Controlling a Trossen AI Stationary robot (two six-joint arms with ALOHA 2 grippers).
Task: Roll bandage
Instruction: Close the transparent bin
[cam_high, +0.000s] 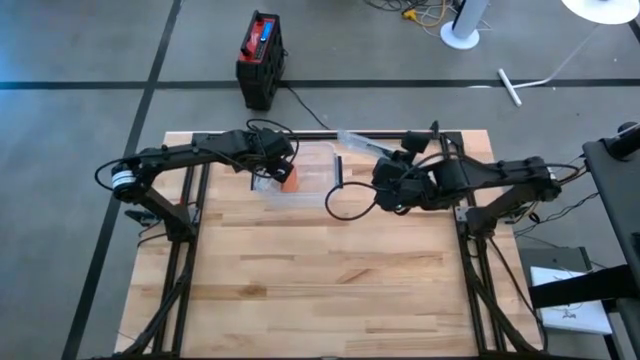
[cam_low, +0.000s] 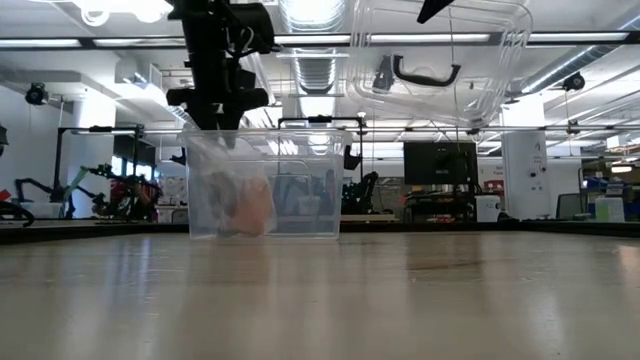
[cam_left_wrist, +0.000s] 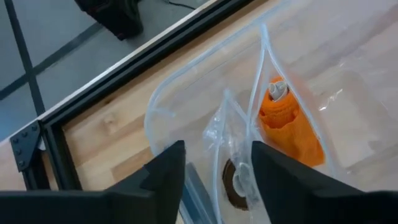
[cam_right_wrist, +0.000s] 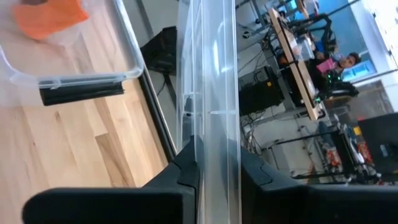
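A grey workshop floor surrounds the wooden bench, with a black and red case standing on the floor beyond its far edge. Toward the far side of the bench sits a clear plastic box, open at the top. The orange bandage lies inside it, at the box's left end, rolled up and partly wrapped in crinkled clear plastic film; from the left wrist view the roll's pale core end shows. From bench height the bandage appears as an orange blur low against the box's left wall.

The left claw hangs over the left end of the box, right above the bandage, its two dark fingers apart and holding nothing.

The right claw is raised to the right of the box, its fingers clamped on the edge of the clear lid, which it holds up in the air, tilted, well above the bench. The lid's dark handle shows through the plastic. A loop of black cable hangs from the right arm over the bench.
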